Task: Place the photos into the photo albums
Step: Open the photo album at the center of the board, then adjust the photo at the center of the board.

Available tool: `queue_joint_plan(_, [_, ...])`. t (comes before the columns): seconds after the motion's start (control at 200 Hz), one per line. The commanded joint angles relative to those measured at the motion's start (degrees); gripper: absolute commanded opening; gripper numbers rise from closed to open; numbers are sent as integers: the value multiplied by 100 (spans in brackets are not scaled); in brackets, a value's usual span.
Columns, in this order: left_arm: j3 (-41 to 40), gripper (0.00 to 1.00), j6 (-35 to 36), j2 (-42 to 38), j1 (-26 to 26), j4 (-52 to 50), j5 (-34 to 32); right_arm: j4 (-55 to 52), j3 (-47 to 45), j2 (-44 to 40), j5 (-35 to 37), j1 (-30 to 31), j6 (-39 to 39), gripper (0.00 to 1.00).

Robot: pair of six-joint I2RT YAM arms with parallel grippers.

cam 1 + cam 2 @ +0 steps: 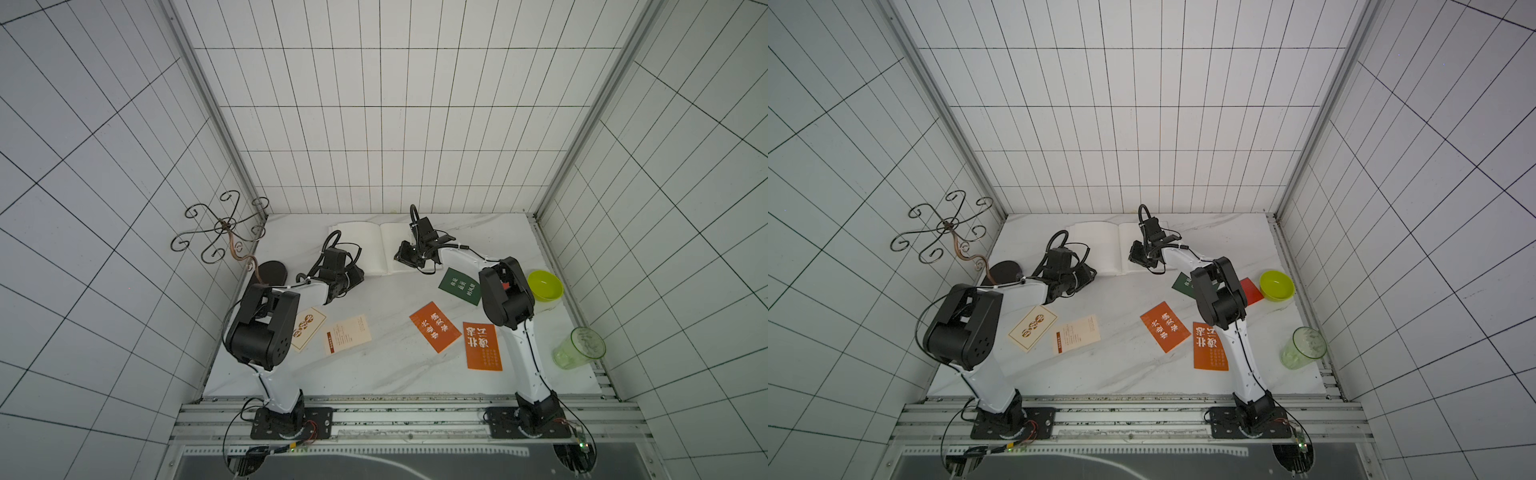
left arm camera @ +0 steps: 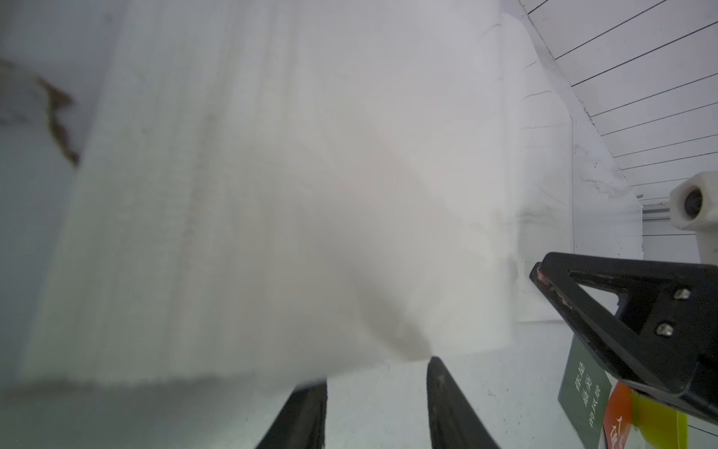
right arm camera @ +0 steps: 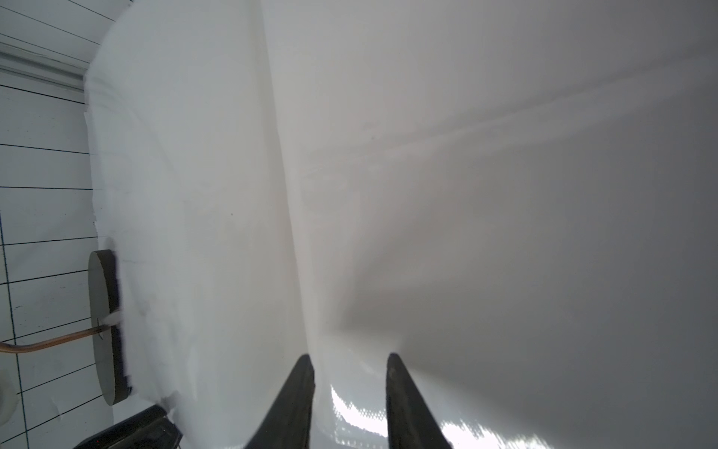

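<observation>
Marble table [image 1: 386, 374]. On it, at far edge, photo album [image 1: 370, 249] lies open, blank pgs up. L gripper [image 1: 357, 276] at left pg's near edge, fingers spread. R gripper [image 3: 349, 357] on right pg, fingers apart. Nearer the front edge, loose: cream photos [image 1: 348, 334] left, orange photos [image 1: 435, 327] mid, green photo [image 1: 459, 286] & red photo [image 1: 1252, 291] right.

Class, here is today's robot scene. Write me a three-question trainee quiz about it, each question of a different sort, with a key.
1. True or false: the photo album lies closed.
2. How many orange cards lie on the table? A one, B two, C four.
3. Which gripper is over the album page nearer the bowl?
Key: 1 false; 2 B; 3 the right gripper.
</observation>
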Motion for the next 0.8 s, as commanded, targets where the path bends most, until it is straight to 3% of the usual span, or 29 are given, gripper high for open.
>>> queue_joint_plan(0.0, [-113, 41, 121, -413, -1, -248, 179, -157, -104, -378, 102, 2, -83, 33])
queue_joint_plan(0.225, [-443, 41, 172, -1016, 3, -366, -254, -179, -75, -654, 84, 3, -155, 33])
queue_joint_plan(0.375, [-393, 41, 434, -1175, -3, -360, -148, -239, -146, -928, 189, 3, -261, 33])
queue_joint_plan(0.795, [-53, 41, 1608, -1860, -313, -543, -399, -198, -1554, -2485, 544, -163, -400, 33])
